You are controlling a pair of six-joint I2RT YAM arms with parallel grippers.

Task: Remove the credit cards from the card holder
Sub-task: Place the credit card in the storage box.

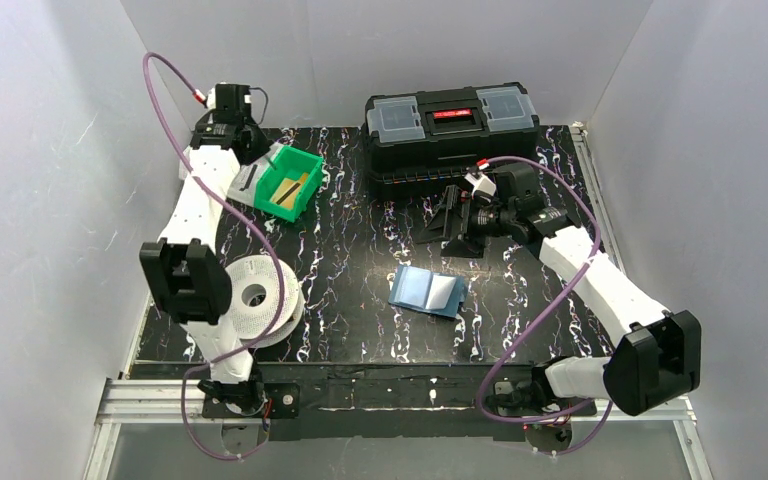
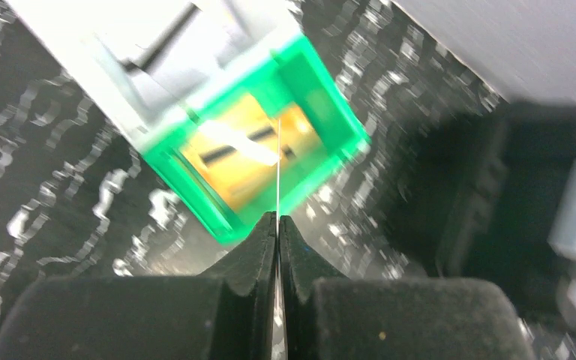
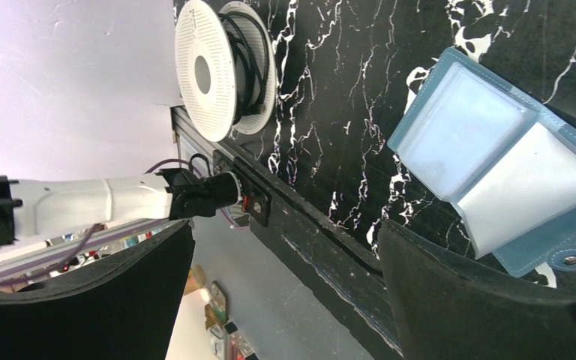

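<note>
Top external: the card holder (image 1: 425,290) lies open on the table (image 1: 360,335), long side left to right. It is just in front of the right end effector (image 1: 453,222), the nearer one.

Left wrist: the left end effector (image 2: 278,221) pinches a thin card (image 2: 278,169) edge-on above the green bin (image 2: 330,112), where an orange card (image 2: 300,133) lies.

Right wrist: the right end effector is spread wide and empty. The card holder is ahead, to the right.

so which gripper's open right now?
The right gripper, fingers spread wide, facing the blue card holder. The left gripper is shut on a thin card, by the green bin.
</note>
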